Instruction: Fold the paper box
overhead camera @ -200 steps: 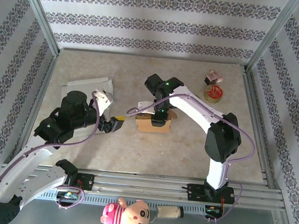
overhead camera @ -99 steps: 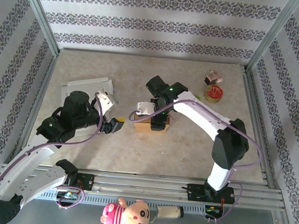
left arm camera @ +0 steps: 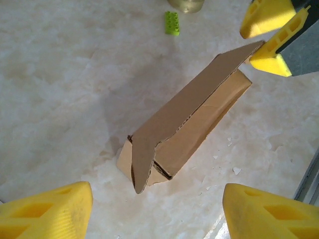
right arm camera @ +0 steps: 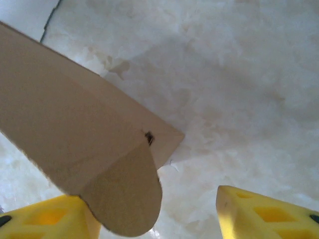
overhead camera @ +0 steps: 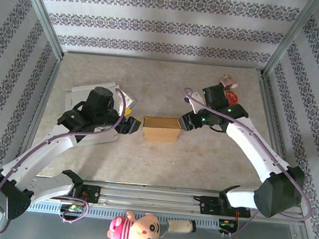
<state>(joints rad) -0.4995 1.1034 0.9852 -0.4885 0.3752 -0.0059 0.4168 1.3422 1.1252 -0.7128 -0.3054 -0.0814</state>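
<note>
Flanking the paper box (overhead camera: 161, 129) with jaws apart, the left gripper (overhead camera: 132, 126) and right gripper (overhead camera: 186, 123) could skid or crush it if one pushes harder.

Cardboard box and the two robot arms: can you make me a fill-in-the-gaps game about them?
1. The box is ____ in colour.
2. It lies on the table ____ the left gripper and the right gripper.
3. Both grippers have fingertips coloured ____.
4. Neither gripper is squeezing the box; both sets of jaws stand ____.

Missing words: brown; between; yellow; open.
</note>
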